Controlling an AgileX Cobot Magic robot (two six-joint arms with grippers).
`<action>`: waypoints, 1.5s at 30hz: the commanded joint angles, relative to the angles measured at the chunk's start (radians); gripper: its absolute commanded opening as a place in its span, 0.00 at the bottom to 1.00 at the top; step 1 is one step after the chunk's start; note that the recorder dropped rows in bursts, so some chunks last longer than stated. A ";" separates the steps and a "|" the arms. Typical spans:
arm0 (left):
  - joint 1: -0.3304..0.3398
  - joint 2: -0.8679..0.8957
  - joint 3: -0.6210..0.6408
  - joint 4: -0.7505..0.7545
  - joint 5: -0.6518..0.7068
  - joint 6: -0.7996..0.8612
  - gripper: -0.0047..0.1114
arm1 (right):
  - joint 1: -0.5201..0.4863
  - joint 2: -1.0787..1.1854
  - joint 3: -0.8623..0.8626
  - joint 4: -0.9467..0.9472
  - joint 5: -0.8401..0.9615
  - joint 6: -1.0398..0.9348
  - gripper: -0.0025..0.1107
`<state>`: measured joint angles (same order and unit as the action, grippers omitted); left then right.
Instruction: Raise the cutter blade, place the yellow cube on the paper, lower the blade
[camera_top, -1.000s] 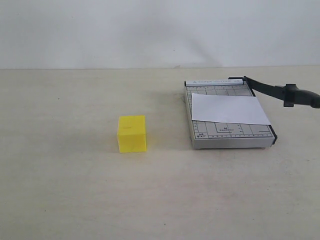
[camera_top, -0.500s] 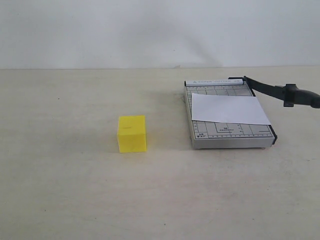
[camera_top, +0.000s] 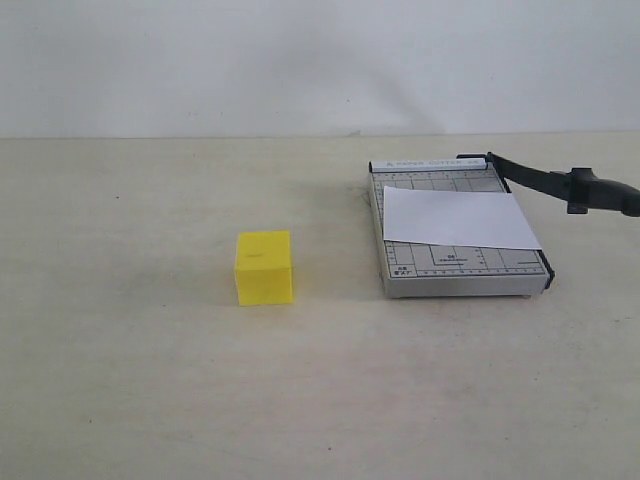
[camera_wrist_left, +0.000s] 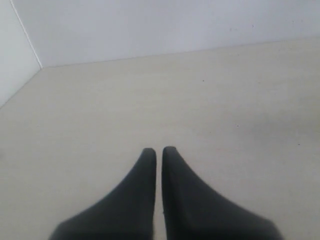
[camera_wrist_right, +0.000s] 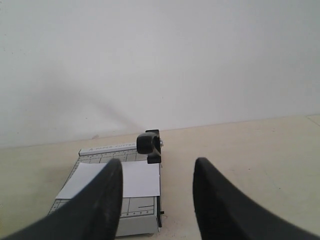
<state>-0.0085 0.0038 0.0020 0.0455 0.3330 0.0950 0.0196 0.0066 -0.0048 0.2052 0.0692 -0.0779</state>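
Observation:
The yellow cube (camera_top: 264, 267) rests on the table left of the grey cutter board (camera_top: 455, 275). A white paper (camera_top: 457, 219) lies flat across the board. The cutter blade (camera_top: 560, 186) is raised, its black handle sticking out past the board's right side; the right wrist view shows the handle (camera_wrist_right: 148, 143) end-on above the paper (camera_wrist_right: 135, 178). My right gripper (camera_wrist_right: 157, 167) is open, hanging short of the board with nothing between its fingers. My left gripper (camera_wrist_left: 158, 151) is shut over bare table, holding nothing. Neither arm appears in the exterior view.
A pale wall runs along the table's far edge (camera_top: 200, 137). In the left wrist view a wall corner (camera_wrist_left: 40, 66) meets the tabletop. Bare beige table lies between the cube and the board.

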 joint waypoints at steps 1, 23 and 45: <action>0.003 -0.004 -0.002 0.090 -0.021 0.080 0.08 | 0.000 -0.007 0.005 -0.003 -0.013 0.000 0.40; 0.003 -0.004 -0.002 0.095 -0.480 -0.405 0.08 | 0.000 -0.007 0.005 -0.003 -0.013 -0.003 0.40; -0.011 -0.004 -0.002 0.162 -0.466 -0.828 0.08 | 0.000 -0.007 0.005 -0.003 -0.019 0.001 0.40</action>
<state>-0.0085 0.0038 0.0020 0.1595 -0.1305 -0.7049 0.0196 0.0066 -0.0048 0.2052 0.0614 -0.0779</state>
